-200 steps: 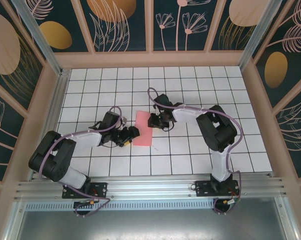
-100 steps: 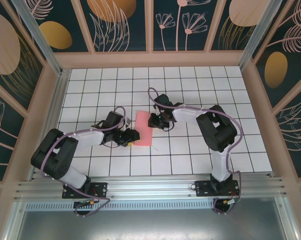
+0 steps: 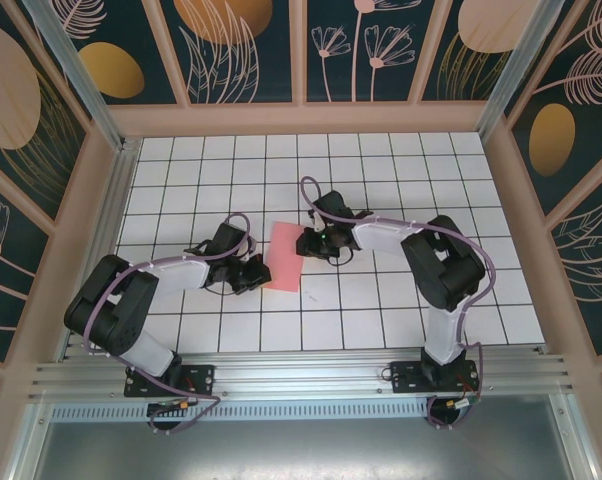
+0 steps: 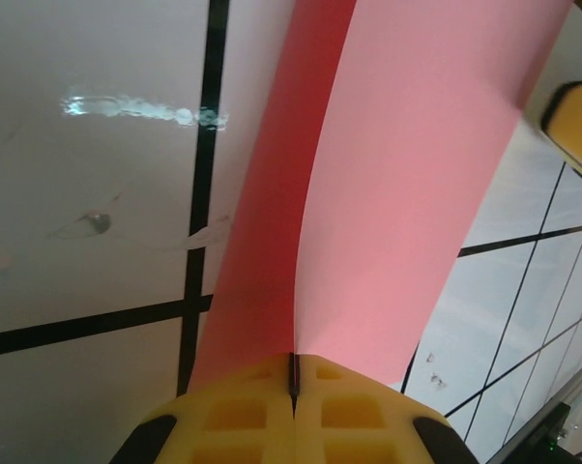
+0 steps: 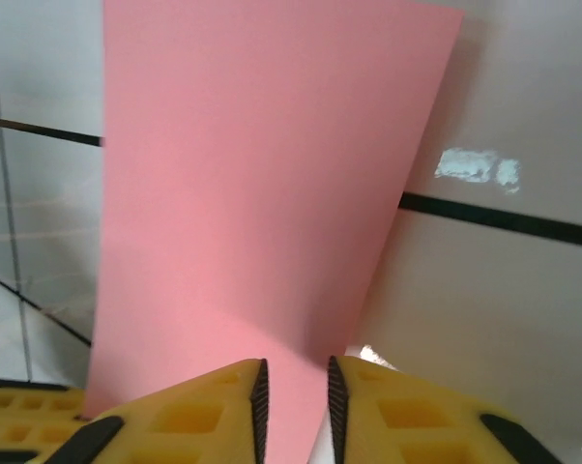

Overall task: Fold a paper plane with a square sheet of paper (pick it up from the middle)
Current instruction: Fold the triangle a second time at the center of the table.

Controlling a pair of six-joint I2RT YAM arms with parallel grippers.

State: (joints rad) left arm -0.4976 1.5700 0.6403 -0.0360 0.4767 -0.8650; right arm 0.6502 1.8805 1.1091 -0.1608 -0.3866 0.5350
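Observation:
The square sheet of paper [image 3: 284, 256] is plain pink and sits mid-table between both arms, bent upward instead of lying flat. My left gripper [image 3: 259, 272] is shut on its left edge. In the left wrist view the paper [image 4: 407, 174] rises from the closed seam of my left gripper [image 4: 293, 372] as a ridge, with a darker face on the left and a lighter one on the right. My right gripper [image 3: 306, 243] is at the paper's right edge. In the right wrist view the jaws of my right gripper [image 5: 293, 396] stand a narrow gap apart around the edge of the paper [image 5: 252, 193], not pressing it.
The white table with black grid lines [image 3: 381, 180] runs on all sides, enclosed by wooden walls [image 3: 301, 118]. An aluminium rail [image 3: 301, 378] lies along the near edge by the arm bases. One right-gripper yellow finger [image 4: 576, 116] shows past the paper's far side.
My left gripper has shut on the paper's left edge. The paper has bent upward and looks narrower from above. The right gripper's jaws have narrowed slightly.

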